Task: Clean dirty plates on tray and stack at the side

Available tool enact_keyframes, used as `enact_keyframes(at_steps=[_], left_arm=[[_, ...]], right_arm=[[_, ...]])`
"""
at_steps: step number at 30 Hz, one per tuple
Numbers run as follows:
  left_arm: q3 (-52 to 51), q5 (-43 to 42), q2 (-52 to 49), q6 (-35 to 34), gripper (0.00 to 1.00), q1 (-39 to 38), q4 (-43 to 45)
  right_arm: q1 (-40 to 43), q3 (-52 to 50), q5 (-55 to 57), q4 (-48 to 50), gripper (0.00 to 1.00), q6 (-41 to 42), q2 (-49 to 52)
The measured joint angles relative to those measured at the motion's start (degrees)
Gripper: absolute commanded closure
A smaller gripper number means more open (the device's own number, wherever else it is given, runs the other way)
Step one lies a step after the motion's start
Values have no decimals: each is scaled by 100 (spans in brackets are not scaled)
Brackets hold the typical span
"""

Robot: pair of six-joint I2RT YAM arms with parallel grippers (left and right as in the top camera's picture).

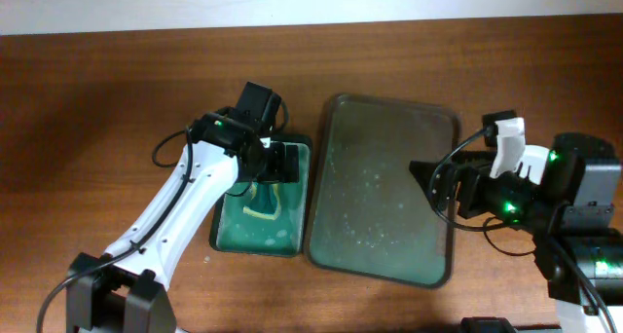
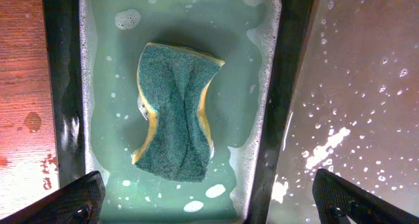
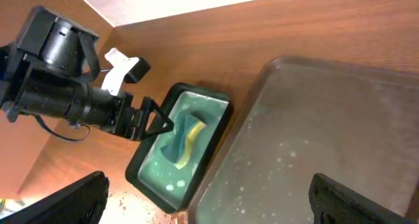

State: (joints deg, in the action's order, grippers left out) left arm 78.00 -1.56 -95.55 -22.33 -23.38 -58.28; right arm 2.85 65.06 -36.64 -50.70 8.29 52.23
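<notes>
A white plate shows partly behind my right gripper in the overhead view. A grey metal tray [image 1: 384,192] lies at the table's middle, wet with soap specks and holding nothing. Left of it a dark basin [image 1: 222,226] holds green soapy water and a green and yellow sponge [image 1: 259,204]. My left gripper [image 1: 277,163] hangs open above the basin's far end, empty. In the left wrist view the bent sponge [image 2: 175,112] lies in the water ahead of the open fingers [image 2: 209,198]. My right gripper [image 1: 435,189] is open and empty over the tray's right edge; its fingers [image 3: 209,198] frame the tray [image 3: 314,139].
The wooden table [image 1: 117,90] surrounds the tray and the basin. The basin rim [image 2: 65,86] touches the tray's left edge [image 2: 353,86]. The right wrist view shows the left arm [image 3: 72,93] above the basin [image 3: 147,185]. Water drops lie on the wood near the basin.
</notes>
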Motion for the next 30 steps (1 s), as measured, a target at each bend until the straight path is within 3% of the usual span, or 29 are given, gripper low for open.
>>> enact_keyframes(at_steps=[4, 9, 21, 25, 30], left_arm=[[2, 0, 0, 0, 1, 0, 0], [0, 0, 0, 0, 0, 0, 0], [13, 0, 0, 0, 1, 0, -4], [13, 0, 0, 0, 0, 0, -4], [13, 0, 0, 0, 0, 0, -9]], right_arm=[[55, -7, 83, 81, 2, -240, -118], [42, -356, 343, 944, 2, -1163, -1082], [42, -4588, 1117, 3554, 2, -1585, -4306], [42, -5228, 1134, 3687, 2, -1591, -5075], [42, -5825, 1163, 4398, 2, -1598, -5145]])
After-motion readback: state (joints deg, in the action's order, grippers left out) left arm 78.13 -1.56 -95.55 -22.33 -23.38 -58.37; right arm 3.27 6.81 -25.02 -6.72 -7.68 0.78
